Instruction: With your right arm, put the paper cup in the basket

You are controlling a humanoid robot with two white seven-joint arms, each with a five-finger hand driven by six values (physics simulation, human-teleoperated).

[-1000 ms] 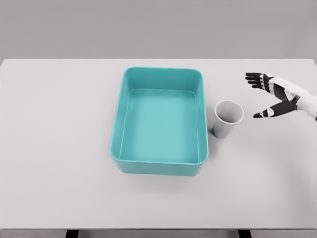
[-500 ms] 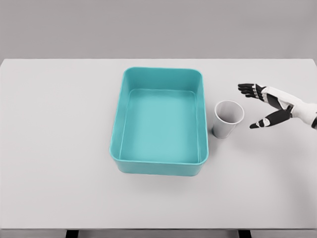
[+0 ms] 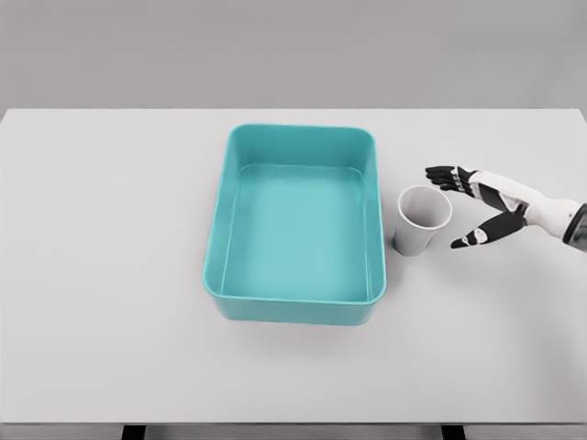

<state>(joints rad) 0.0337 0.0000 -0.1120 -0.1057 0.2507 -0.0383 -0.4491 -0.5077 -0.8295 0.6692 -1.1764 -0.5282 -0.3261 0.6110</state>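
Observation:
A white paper cup (image 3: 421, 220) stands upright on the table, just right of the teal basket (image 3: 295, 299). The basket is a rectangular tub and holds nothing. My right hand (image 3: 451, 207) comes in from the right edge and hovers just right of the cup. Its black fingers (image 3: 443, 174) are spread above and its thumb points toward the cup from lower down. The hand is open and a small gap separates it from the cup. My left arm is out of view.
The white table (image 3: 110, 275) spreads wide around the basket. Its front edge runs along the bottom of the view, with dark legs showing below.
My right hand has moved left and slightly down toward the cup, closing most of the gap. The cup and basket have not moved.

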